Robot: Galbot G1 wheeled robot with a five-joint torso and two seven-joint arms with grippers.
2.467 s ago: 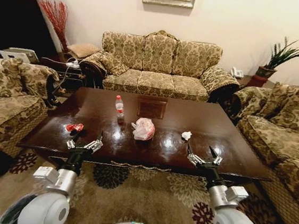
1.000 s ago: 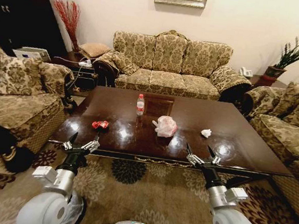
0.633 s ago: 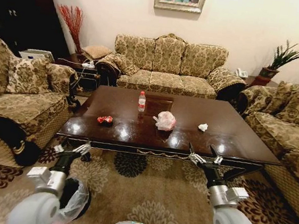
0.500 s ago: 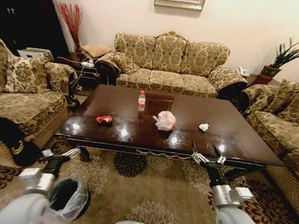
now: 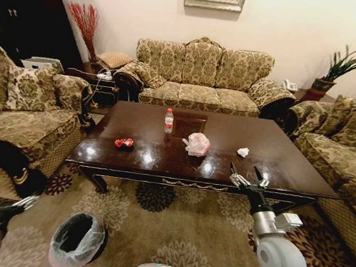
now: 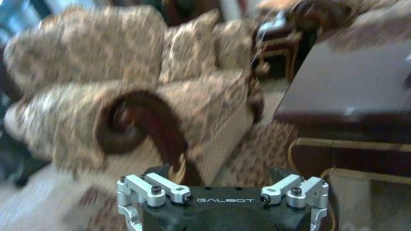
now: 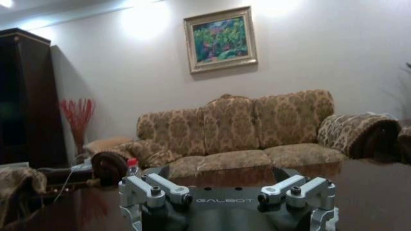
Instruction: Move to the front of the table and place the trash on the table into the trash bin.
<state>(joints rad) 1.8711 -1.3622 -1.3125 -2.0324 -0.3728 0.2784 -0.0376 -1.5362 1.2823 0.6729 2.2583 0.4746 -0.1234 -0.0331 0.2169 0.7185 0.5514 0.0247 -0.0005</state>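
The dark glossy table (image 5: 277, 163) stands ahead in the head view. On it are a clear bottle with a red cap (image 5: 168, 120), a pinkish-white bag bundle (image 5: 197, 144), a small white paper ball (image 5: 243, 152) and a red wrapper (image 5: 124, 143). The black trash bin (image 5: 77, 241) with its white liner sits on the carpet at the lower left. My right gripper (image 5: 246, 174) is open and empty at the table's front edge, below the paper ball. My left gripper (image 5: 10, 200) hangs open and empty low at the far left, left of the bin. The bottle (image 7: 132, 166) also appears in the right wrist view.
Patterned sofas ring the table: one behind (image 5: 199, 78), one at the left (image 5: 21, 110), one at the right (image 5: 348, 151). A floral carpet (image 5: 173, 235) lies between me and the table. The left wrist view faces the left sofa's arm (image 6: 128, 110) and a table corner (image 6: 359, 82).
The left arm has swung down and out to the left, from the table's front edge to beside the bin. The bin has come into full view. The right gripper stays near the table edge.
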